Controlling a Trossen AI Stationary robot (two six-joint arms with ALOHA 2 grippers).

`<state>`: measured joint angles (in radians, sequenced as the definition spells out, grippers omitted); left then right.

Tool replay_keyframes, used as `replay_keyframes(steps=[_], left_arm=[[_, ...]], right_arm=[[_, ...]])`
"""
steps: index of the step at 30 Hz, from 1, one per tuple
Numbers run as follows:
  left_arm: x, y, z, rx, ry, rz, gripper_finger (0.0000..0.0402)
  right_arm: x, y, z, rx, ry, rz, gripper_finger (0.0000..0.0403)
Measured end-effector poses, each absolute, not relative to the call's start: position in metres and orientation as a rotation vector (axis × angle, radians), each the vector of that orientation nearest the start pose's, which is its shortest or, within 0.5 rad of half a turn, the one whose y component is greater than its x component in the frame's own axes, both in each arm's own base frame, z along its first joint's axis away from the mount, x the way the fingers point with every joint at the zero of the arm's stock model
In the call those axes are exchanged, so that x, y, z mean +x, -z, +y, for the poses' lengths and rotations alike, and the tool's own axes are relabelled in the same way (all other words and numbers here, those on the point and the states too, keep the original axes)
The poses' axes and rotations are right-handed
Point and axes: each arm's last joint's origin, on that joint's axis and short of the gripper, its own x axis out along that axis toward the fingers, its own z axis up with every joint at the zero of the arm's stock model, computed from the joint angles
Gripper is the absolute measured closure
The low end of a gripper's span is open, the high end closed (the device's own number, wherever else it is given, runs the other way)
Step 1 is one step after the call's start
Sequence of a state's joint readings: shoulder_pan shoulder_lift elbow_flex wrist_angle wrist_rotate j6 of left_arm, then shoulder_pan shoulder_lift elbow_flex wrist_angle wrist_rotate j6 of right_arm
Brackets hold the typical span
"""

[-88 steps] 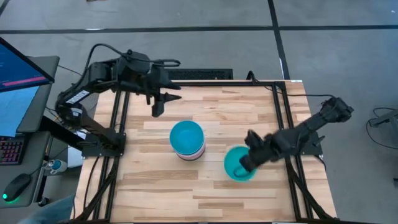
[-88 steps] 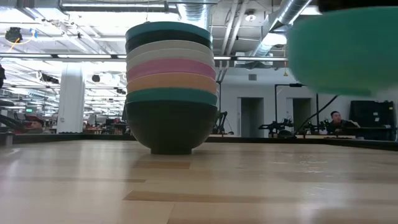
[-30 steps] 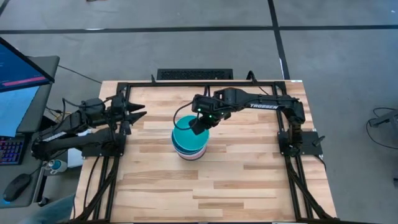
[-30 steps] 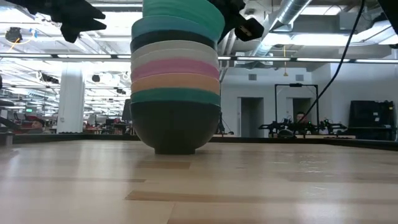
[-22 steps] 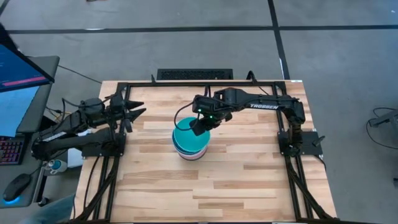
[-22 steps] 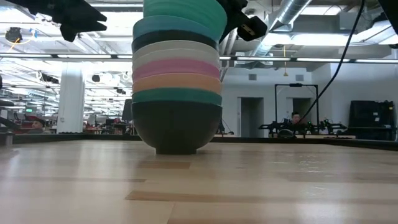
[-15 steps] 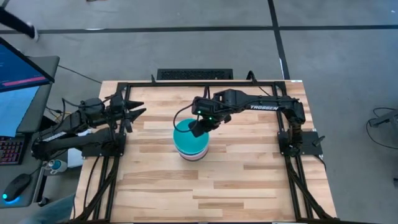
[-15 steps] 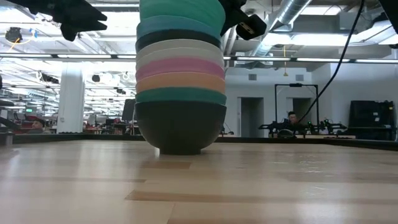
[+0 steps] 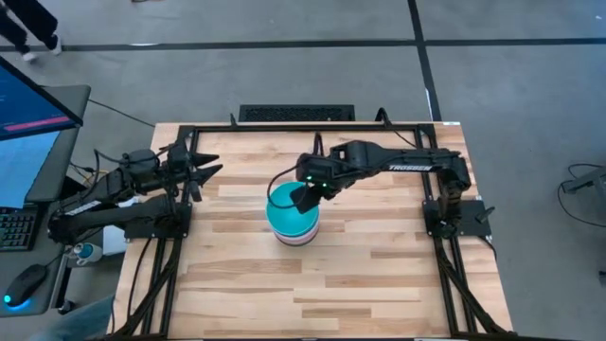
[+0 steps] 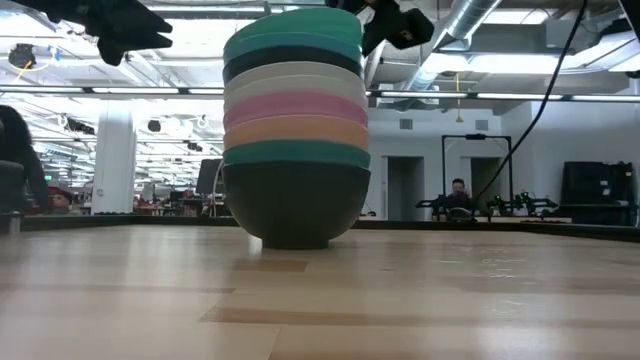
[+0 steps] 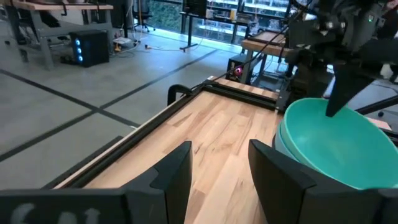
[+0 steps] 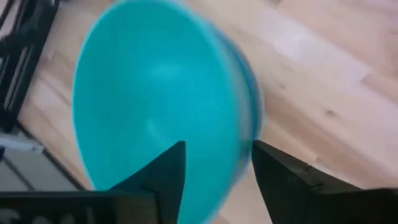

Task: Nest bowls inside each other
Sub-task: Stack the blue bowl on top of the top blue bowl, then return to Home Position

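Note:
Several bowls stand nested in one stack (image 10: pixel 295 130) at the table's middle (image 9: pixel 292 220), resting on the bottom dark bowl's foot. The top one is a turquoise bowl (image 12: pixel 155 93), level in the stack (image 10: pixel 295 25). My right gripper (image 12: pixel 217 168) is open above that bowl's far right rim (image 9: pixel 303 199), one finger over the inside and one outside. My left gripper (image 9: pixel 210 167) waits open above the table's far left part, fingers (image 11: pixel 177 171) pointing toward the stack, with nothing between them. My right gripper stands astride the top turquoise bowl's far right rim (image 12: pixel 245 124) from above, one finger inside the hollow and one outside. Whether either finger touches the rim I cannot tell. The bowl sits in the stack.
Black frame rails (image 9: pixel 284 128) run along the table's far edge and both sides. Bare wood (image 9: pixel 312 284) lies between the stack and the near edge. A monitor (image 9: pixel 28 114) stands off the left side. People (image 10: pixel 458 190) show in the room beyond.
The top turquoise bowl, held in my right gripper to the right of the stack a few seconds ago, has come down and now sits level in it. The whole stack has slid a little toward the table's right edge. My right gripper has moved left to the stack.

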<state>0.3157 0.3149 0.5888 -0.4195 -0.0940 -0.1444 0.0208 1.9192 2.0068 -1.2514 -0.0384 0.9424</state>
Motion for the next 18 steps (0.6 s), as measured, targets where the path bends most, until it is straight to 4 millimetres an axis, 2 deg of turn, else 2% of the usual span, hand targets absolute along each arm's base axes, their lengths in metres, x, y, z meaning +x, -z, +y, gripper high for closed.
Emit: replay_keyframes(steps=[3,6,10,14,18], left_arm=[[0.079,-0.296,0.029,-0.157,-0.418,0.109,0.0253],[0.080,-0.298,0.029,-0.172,-0.416,0.082,0.0253],[0.082,-0.313,0.027,-0.218,-0.314,-0.069,0.0253],[0.080,-0.334,0.023,-0.228,-0.178,-0.235,0.0253],[0.073,-0.345,0.021,-0.257,-0.163,-0.287,0.0253]], right_arm=[[0.377,-0.359,0.008,0.807,0.551,1.019,0.0188],[0.358,-0.384,0.007,0.766,0.625,0.878,0.0184],[0.324,-0.429,0.004,0.692,0.667,0.638,0.0185],[0.283,-0.474,0.007,0.637,0.538,0.458,0.0186],[0.245,-0.506,0.020,0.776,0.344,0.349,0.0187]])
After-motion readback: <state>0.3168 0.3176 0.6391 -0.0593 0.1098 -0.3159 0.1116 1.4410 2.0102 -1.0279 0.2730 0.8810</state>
